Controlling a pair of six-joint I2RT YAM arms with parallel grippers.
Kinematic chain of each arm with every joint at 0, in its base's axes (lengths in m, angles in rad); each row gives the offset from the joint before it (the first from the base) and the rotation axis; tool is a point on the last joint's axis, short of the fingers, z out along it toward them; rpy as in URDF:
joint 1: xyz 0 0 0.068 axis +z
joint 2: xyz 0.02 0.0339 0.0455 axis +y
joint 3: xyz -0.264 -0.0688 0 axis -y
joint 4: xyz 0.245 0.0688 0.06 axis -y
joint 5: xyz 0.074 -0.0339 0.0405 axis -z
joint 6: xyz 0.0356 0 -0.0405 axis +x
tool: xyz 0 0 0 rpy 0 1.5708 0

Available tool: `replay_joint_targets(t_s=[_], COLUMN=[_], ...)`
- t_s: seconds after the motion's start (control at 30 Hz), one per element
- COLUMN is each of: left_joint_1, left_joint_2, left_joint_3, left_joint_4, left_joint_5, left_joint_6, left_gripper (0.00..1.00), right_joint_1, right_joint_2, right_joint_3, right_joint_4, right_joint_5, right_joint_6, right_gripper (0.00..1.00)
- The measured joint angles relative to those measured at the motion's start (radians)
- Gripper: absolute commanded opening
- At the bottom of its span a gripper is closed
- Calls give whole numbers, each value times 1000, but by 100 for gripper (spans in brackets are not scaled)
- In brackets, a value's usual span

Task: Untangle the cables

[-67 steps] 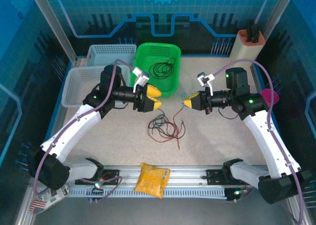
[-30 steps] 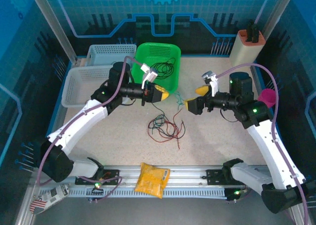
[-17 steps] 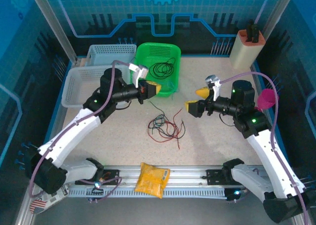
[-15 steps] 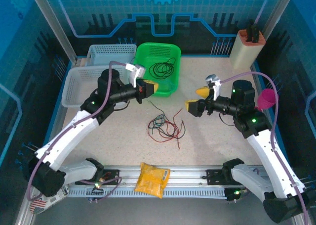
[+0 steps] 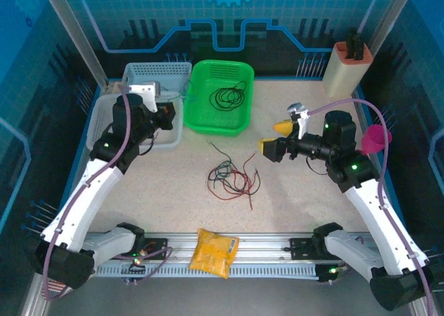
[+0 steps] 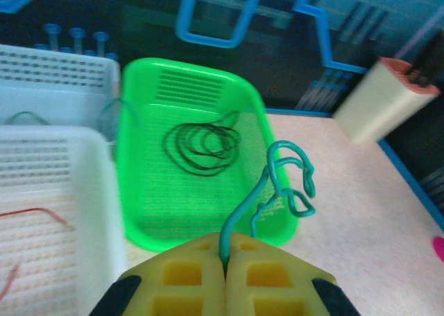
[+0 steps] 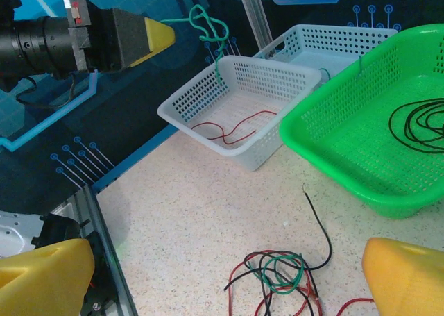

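Swung away from the green basket (image 5: 220, 97) since half a second ago, the left gripper (image 6: 224, 250) now hangs over the white basket (image 5: 104, 118) at the table's far left. It carries the green cable (image 6: 277, 184), with its yellow fingers (image 6: 180, 274) pressed together on one end. From the left wrist, that cable rises out of the seam between the fingers and curls into small loops; from the right wrist, its free end dangles above the white basket's rim. The tangle of red, green and black cables (image 5: 232, 179) lies on the table (image 5: 312, 205) between the two arms, with one loose black strand (image 5: 220, 149) running out of it toward the green basket. A coiled black cable (image 5: 229, 95) rests inside the green basket, and a red cable (image 7: 232, 130) lies on the floor of the white one. The right gripper (image 5: 276, 139) hovers to the right of the tangle, clear of it, its fingers spread wide with nothing between them.
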Motion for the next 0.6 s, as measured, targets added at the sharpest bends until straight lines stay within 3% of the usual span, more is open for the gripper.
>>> replay_joint_targets(t_s=[0.13,0.3,0.43,0.6], left_joint_1=[85,211,253,285], left_joint_2=[84,312,468,730], left_joint_3=[68,244,362,631], left_joint_4=[-36,-45,-47,-47], left_joint_5=[-9,-10,-9,-16], left_joint_6=[-21,-38,-37,-33], left_gripper=[0,0,0,0], right_joint_1=[2,13,15,16], right_joint_2=[16,54,66,109], right_joint_3=[0,3,2,8], right_joint_4=[0,-6,-3,8], right_joint_5=[19,53,75,80], right_joint_6=[0,0,2,20], right_gripper=[100,100,100,100])
